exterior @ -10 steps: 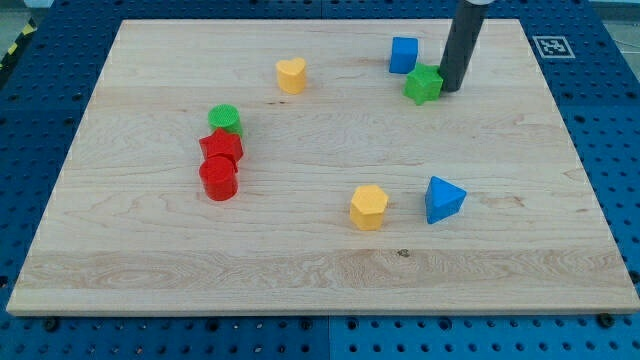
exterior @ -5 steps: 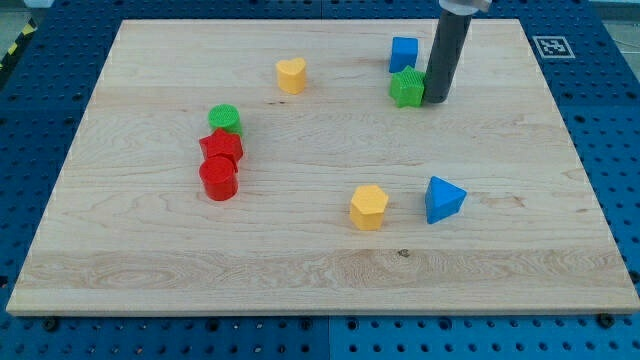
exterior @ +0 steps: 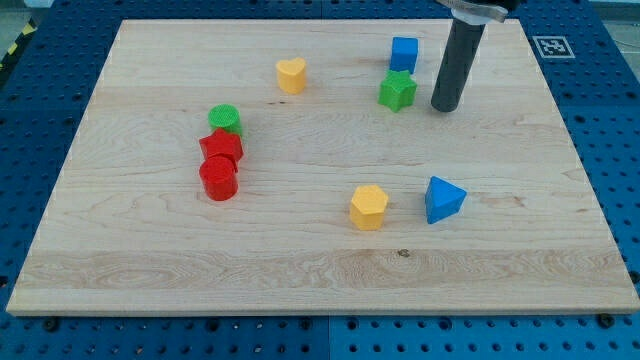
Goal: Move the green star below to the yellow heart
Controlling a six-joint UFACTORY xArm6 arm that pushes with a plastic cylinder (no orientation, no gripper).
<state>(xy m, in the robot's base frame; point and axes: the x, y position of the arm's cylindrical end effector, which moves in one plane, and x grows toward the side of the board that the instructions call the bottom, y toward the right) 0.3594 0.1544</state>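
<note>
While the green star [exterior: 398, 91] sits just off my tip [exterior: 445, 107], toward the view's left and apart from it, the pushing step looks only partly done: the yellow heart [exterior: 291, 75] lies well beyond the star in that same direction, slightly nearer the view's top. There are no fingers on this arm, only the rod, so nothing is being held. A blue cube [exterior: 404, 53] stands up and to the left of my tip, just above the star. I judge the next move calls for meeting the star from its right side and sliding it leftward along the counter [exterior: 320, 270], finishing under the heart. My rod stands nearly upright, leaning slightly toward the view's right at its top.
</note>
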